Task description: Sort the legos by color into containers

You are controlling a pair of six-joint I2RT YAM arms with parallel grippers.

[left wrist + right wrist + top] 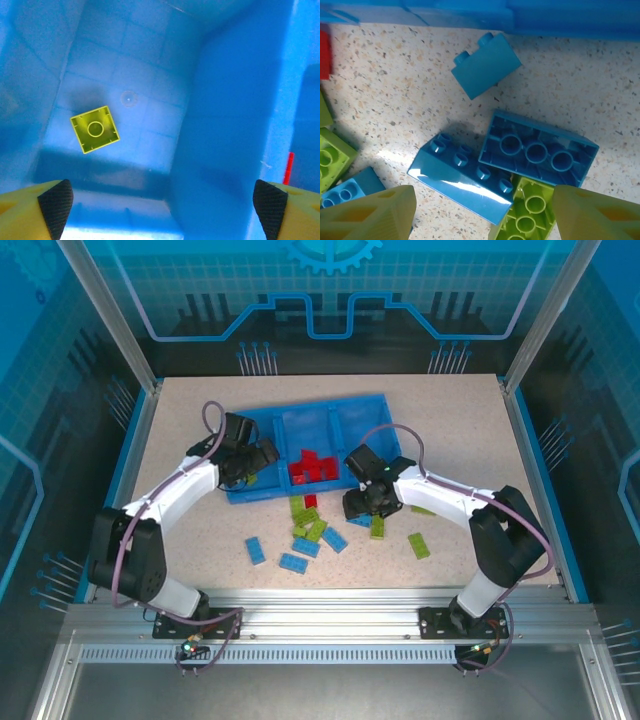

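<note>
Legos [310,525]: most loose on tabletop [480,450] by front wall of tray [350,420]; red bricks [312,470] in middle compartment. My left pincer [162,200] spread wide, empty, above lime square [95,129] on left compartment floor. My right pincer [482,210] open over studded blue brick [462,175]. Risk: upturned blue brick [537,150] and lime brick [527,217] touch it; closing may pinch two colours. Divider wall [225,125] close beside left pincer: lift straight up or clip it. Open tabletop right of pile.

Speckled tabletop [470,430], blue backdrop panels [330,300], aluminium rail [330,625]
</note>
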